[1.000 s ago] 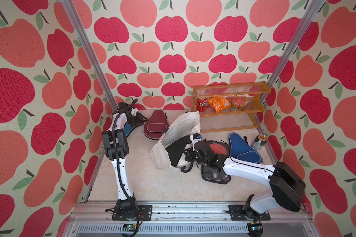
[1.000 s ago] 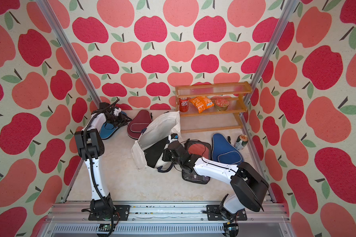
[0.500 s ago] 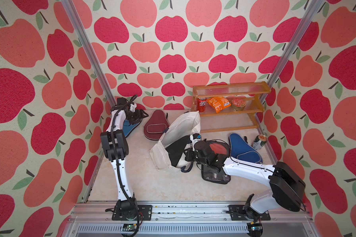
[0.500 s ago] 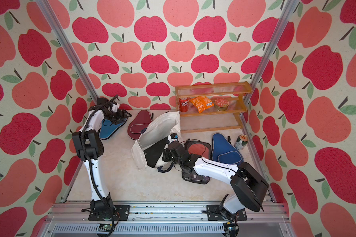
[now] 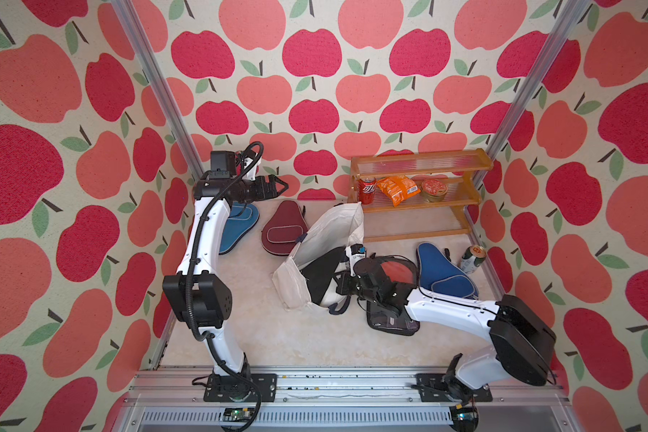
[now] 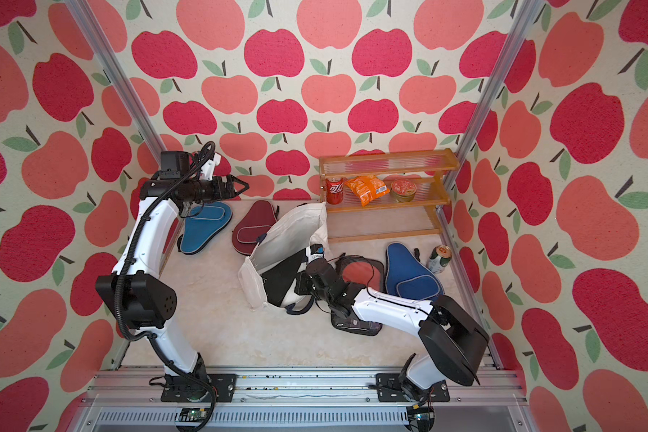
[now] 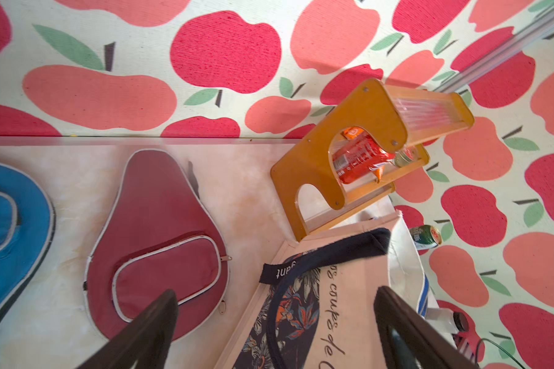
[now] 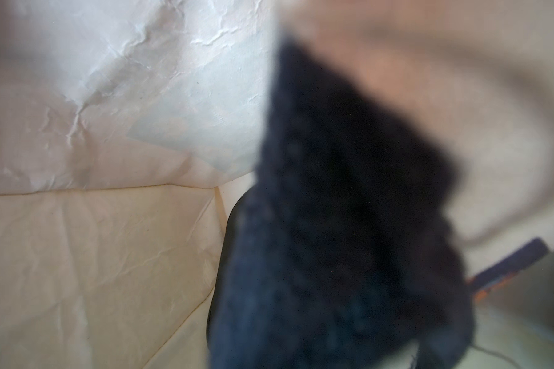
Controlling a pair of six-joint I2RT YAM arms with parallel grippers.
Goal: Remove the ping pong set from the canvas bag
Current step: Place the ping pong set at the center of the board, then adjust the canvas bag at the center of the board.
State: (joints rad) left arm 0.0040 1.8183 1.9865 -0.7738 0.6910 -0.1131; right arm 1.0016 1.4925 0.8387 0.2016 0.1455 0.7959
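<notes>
The canvas bag [image 5: 330, 235] [image 6: 292, 232] [image 7: 349, 287] leans open mid-table, off-white with navy straps. My right gripper [image 5: 343, 288] [image 6: 302, 286] is at its mouth, shut on a navy strap [image 8: 333, 207] that fills the right wrist view in a blur. Pieces of the ping pong set lie out on the table: a blue case [image 5: 238, 228] [image 6: 203, 228] and a maroon case [image 5: 281, 232] [image 7: 157, 223] at the back left, another blue case [image 5: 440, 271] and a clear pouch with a red paddle [image 5: 397, 269] at the right. My left gripper [image 5: 277, 185] [image 7: 275, 326] hangs open and empty, raised above the back-left blue case.
A wooden shelf [image 5: 416, 187] [image 7: 307, 166] at the back right holds a red can [image 5: 366, 190], an orange snack bag [image 5: 395, 189] and a tin [image 5: 433, 190]. A green can [image 5: 472, 258] stands by the right wall. Apple-patterned walls close in three sides.
My left gripper has opened and risen off the back-left blue case, which stays lying on the table. The right arm and the bag have not moved.
</notes>
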